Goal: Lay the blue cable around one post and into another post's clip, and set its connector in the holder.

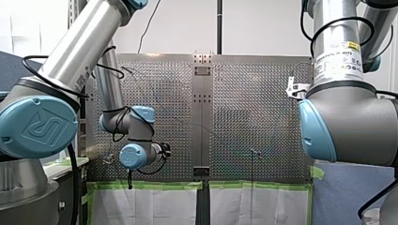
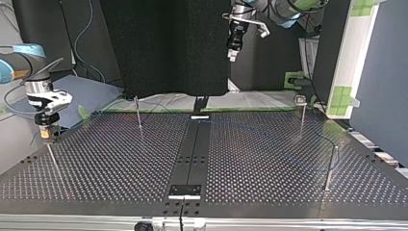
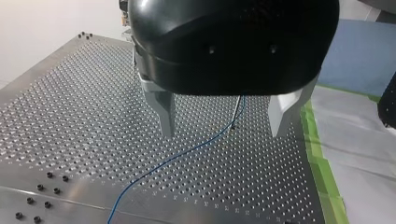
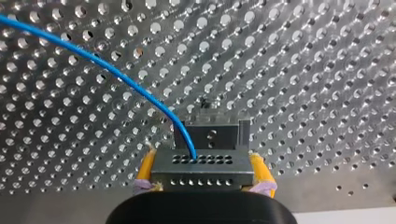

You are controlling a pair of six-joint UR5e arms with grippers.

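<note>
Clamps the connector (image 4: 203, 165) in the right gripper (image 4: 201, 176) just short of the holder (image 4: 210, 134), seemingly to seat it; hangs the left gripper (image 3: 222, 133) wide open, empty, over the blue cable (image 3: 187, 151).

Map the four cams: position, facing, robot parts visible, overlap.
Front: behind and above the shoulders, looking over the perforated table; left arm at left, right arm at right.
Top: across the table, facing the arms; right claw at left, left claw upper right.
Left wrist: on that wrist, looking past the open left claw at table and blue cable.
Right wrist: looking along the right claw, shut on the connector, at the table.
Shared: both wrist views show the blue cable.
</note>
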